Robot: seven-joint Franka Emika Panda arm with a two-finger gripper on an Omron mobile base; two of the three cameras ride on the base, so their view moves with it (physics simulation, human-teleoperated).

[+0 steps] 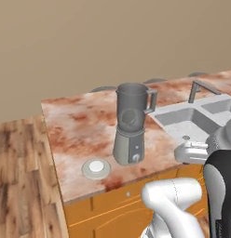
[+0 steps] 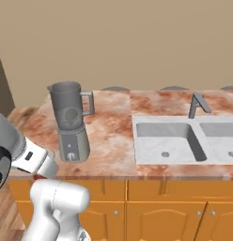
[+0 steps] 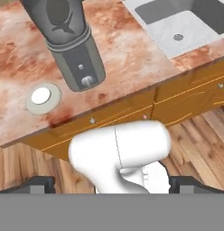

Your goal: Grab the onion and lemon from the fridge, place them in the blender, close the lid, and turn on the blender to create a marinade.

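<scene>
The grey blender (image 1: 131,124) (image 2: 70,120) (image 3: 71,43) stands on the marbled counter (image 1: 80,130), its jar top uncovered. A dim round shape with a small pointed tip shows through the jar wall; I cannot tell whether it is the onion or the lemon. The lid (image 1: 96,168) (image 3: 41,96), a flat grey disc with a white centre, lies on the counter just left of the blender base, near the front edge. My gripper (image 3: 114,184) hangs in front of the counter, open, fingertips (image 3: 39,184) far apart, nothing between them. The fridge is out of view.
A double sink (image 1: 182,122) (image 2: 167,141) with a faucet (image 1: 201,88) (image 2: 197,104) takes up the counter right of the blender. Orange cabinet doors (image 3: 190,92) run below the counter edge. Wooden floor (image 1: 19,176) lies to the left of the counter's end.
</scene>
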